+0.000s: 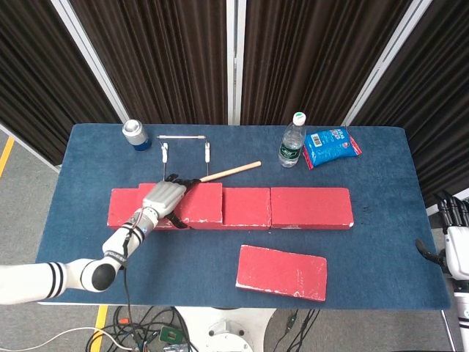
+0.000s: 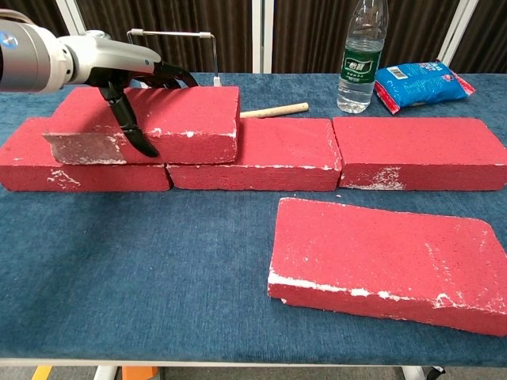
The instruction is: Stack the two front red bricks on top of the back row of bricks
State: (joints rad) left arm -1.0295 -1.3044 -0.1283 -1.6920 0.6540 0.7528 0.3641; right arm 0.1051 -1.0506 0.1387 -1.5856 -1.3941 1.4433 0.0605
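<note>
Several bystanders behind bricks: can [image 1: 135, 134], bottle [image 1: 292, 141], packet [image 1: 331, 145].

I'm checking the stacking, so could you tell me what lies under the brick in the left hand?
The held brick rests on the back row, spanning its left and middle bricks. The left hand grips it; the seam beneath is covered.

Open blue worktop [image 2: 158, 285] lies left of the front red brick [image 2: 388, 257]. Behind the back row of bricks [image 2: 333, 154], a wooden stick [image 2: 273, 110], water bottle [image 2: 360, 59] and snack packet [image 2: 416, 81] crowd the passage; a wire frame [image 1: 185, 145] stands there too.
</note>
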